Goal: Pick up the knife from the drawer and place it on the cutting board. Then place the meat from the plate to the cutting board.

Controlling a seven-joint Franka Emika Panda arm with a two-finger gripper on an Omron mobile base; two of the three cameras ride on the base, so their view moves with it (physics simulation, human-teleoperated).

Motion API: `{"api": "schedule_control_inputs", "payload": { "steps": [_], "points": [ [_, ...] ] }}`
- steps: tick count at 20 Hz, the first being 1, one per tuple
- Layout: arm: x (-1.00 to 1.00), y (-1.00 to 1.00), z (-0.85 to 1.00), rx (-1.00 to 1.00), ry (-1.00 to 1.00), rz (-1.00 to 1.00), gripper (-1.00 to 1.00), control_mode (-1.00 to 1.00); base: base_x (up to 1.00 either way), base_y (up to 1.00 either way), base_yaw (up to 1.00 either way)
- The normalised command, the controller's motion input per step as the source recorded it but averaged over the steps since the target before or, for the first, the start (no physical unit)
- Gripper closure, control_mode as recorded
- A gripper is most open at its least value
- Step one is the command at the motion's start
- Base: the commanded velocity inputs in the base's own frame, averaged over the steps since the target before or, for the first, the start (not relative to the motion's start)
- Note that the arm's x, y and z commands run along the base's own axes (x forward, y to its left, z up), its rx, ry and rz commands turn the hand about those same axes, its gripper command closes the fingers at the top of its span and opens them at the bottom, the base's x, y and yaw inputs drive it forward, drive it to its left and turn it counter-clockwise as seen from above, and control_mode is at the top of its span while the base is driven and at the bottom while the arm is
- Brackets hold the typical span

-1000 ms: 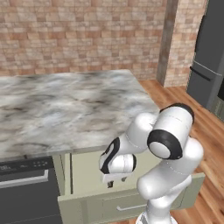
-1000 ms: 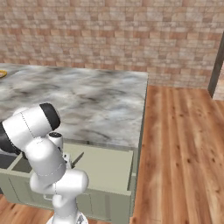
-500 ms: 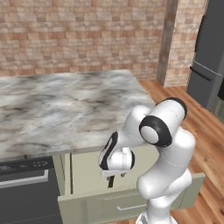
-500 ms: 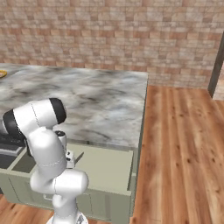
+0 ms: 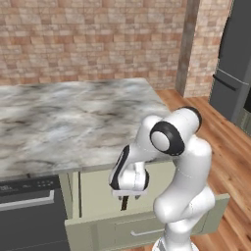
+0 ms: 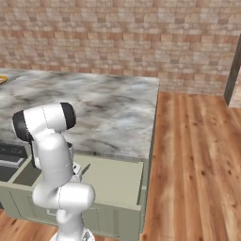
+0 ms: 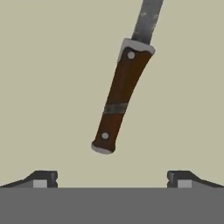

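The knife [image 7: 118, 96] lies flat on the pale floor of the open sage-green drawer [image 6: 113, 181]. Its dark brown riveted handle points toward me and its thin blade [image 7: 148, 17] runs off the top of the hand view. My gripper [image 7: 111, 179] hangs open just above the handle's butt, with a fingertip [image 7: 43, 178] on each side and nothing between them. In the left base view the gripper [image 5: 128, 198] reaches down into the drawer [image 5: 142, 225] under the counter edge. A yellow-orange sliver of the plate [image 6: 2, 79] shows at the counter's far left. The cutting board and the meat are out of view.
The marble counter [image 5: 73, 122] overhangs the back of the drawer. A black oven front [image 5: 29, 215] sits to the drawer's left. A dark fridge [image 5: 235, 63] stands at the far right, and wooden floor [image 6: 197, 155] lies right of the island.
The arm's elbow and upper joints have swung left and up. The hand has stayed low over the drawer with its jaws open.
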Motion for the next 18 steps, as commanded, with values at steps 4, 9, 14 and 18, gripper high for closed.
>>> {"api": "schedule_control_inputs", "payload": {
  "steps": [4, 9, 14, 18],
  "points": [
    [0.09, 0.00, -0.18, 0.00, 0.00, -0.24, -1.00, -1.00, 0.00, 0.00, 0.00],
    [0.07, 0.00, -0.29, 0.00, 0.00, -0.20, -1.00, -1.00, 0.00, 0.00, 0.00],
    [0.10, 0.02, -0.40, -0.03, 0.00, -0.15, -1.00, -1.00, 0.00, 0.00, 0.00],
    [0.21, 0.00, -0.30, 0.00, 0.01, -0.07, -1.00, -1.00, 0.00, 0.00, 0.00]
  ]
}}
